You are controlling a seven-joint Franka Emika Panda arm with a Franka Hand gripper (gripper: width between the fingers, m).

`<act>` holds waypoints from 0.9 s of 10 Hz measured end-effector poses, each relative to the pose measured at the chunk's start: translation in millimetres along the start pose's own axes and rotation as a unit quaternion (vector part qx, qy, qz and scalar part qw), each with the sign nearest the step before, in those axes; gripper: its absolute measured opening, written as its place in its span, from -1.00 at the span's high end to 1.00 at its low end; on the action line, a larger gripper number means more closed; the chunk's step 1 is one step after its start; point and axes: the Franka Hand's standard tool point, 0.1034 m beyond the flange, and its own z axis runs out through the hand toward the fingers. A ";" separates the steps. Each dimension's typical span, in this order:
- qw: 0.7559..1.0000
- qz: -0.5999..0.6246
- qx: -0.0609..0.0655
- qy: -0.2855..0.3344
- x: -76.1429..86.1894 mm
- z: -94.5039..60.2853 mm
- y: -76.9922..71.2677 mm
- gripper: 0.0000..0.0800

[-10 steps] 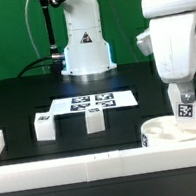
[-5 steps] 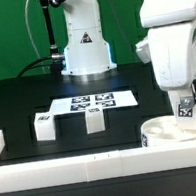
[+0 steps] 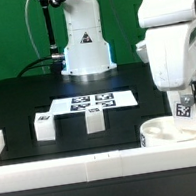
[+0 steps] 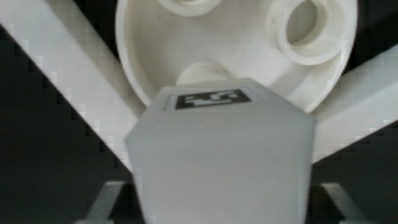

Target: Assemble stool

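Gripper (image 3: 182, 94), lower right of the exterior view, jaws clamped on a tagged leg (image 3: 187, 111) that tilts slightly over the seat disc (image 3: 164, 134). For a clean fit, square the leg upright, centre it on a socket, then turn it to screw it in.

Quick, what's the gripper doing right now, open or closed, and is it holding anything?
The gripper: closed on a stool leg, held at the seat disc.
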 end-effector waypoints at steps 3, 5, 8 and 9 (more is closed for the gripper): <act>0.987 0.164 0.003 0.002 -0.9 0.8 -0.4 0.15; 0.966 0.259 -0.002 0.011 -0.8 0.8 0.5 0.15; 0.911 0.410 -0.011 0.030 -0.5 1.0 0.8 0.15; 0.899 0.437 -0.009 0.031 -0.5 1.0 0.9 0.15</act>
